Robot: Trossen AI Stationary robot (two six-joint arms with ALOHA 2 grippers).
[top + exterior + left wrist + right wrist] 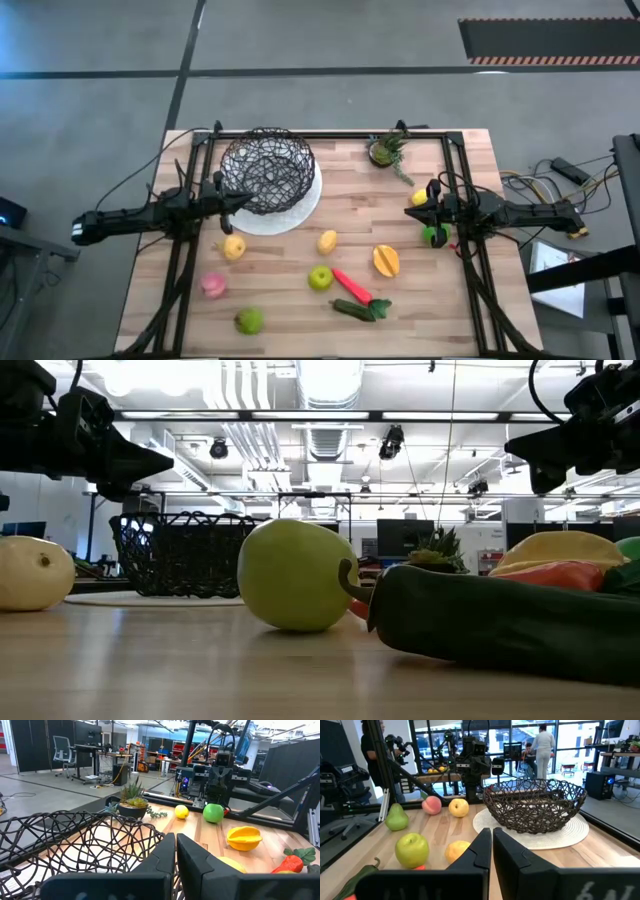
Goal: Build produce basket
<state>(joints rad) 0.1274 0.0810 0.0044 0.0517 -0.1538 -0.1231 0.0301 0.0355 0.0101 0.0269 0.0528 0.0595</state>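
The black wire basket (265,168) stands on a white round plate (296,212) at the far left. Produce lies on the table's near half: two lemons (234,247) (327,241), a star fruit (386,260), a green apple (320,277), a red pepper (351,286), a long dark green pepper, a pink peach (213,286) and a green fruit (249,320). A green ball-shaped fruit (434,236) and a small lemon (420,198) lie by the right arm. My left gripper (243,200) is shut and empty, raised beside the basket's near side. My right gripper (412,201) is shut and empty, raised at the right.
A small potted plant (386,150) stands at the far edge, right of the basket. A black frame (330,136) runs round the table. Bare wood lies between the plate and my right gripper. People show in the room beyond the table in the right wrist view (542,742).
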